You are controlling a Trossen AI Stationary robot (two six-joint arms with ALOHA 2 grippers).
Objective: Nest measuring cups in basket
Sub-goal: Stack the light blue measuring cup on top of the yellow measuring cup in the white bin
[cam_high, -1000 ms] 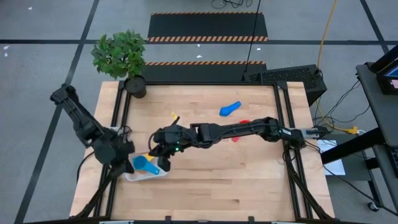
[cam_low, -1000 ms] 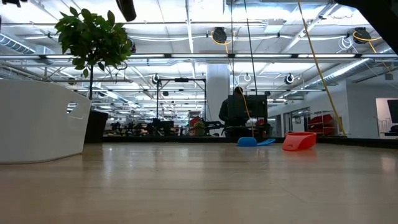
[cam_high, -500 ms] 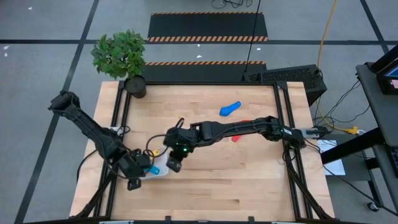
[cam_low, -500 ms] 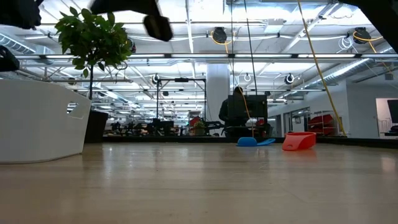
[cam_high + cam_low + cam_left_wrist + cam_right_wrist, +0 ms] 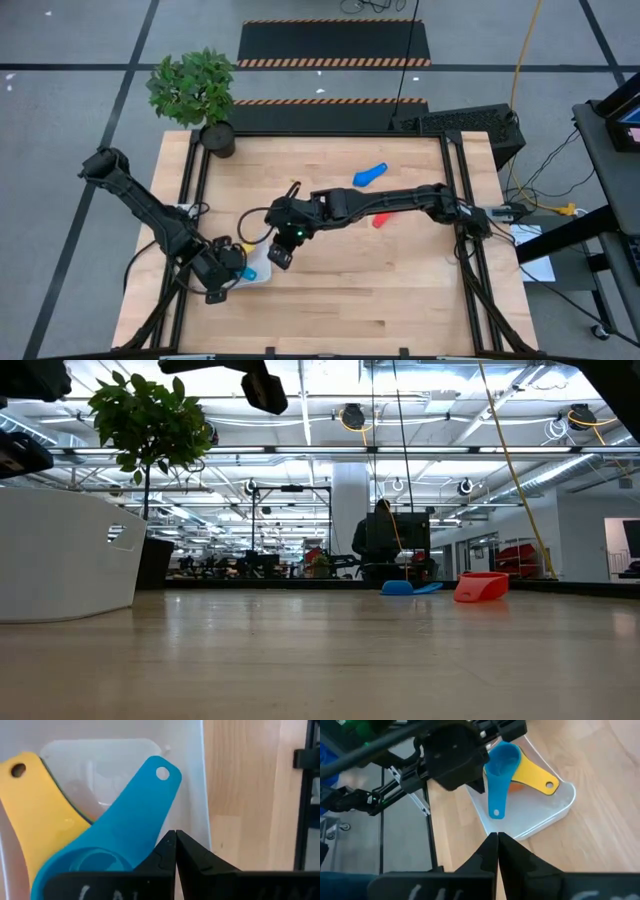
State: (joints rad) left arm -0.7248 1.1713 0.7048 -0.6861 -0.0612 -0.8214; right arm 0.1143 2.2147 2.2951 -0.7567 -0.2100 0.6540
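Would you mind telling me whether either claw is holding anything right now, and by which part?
Nothing is held. The left claw is shut empty over the basket; the right claw is shut empty nearby.

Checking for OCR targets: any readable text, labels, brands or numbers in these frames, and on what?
None can be read.
White marks on the left pincer: cut off, unreadable.
White marks on the right pincer: cut off and blurred, unreadable.
Light blue cup, yellow cup and white basket: no print visible.
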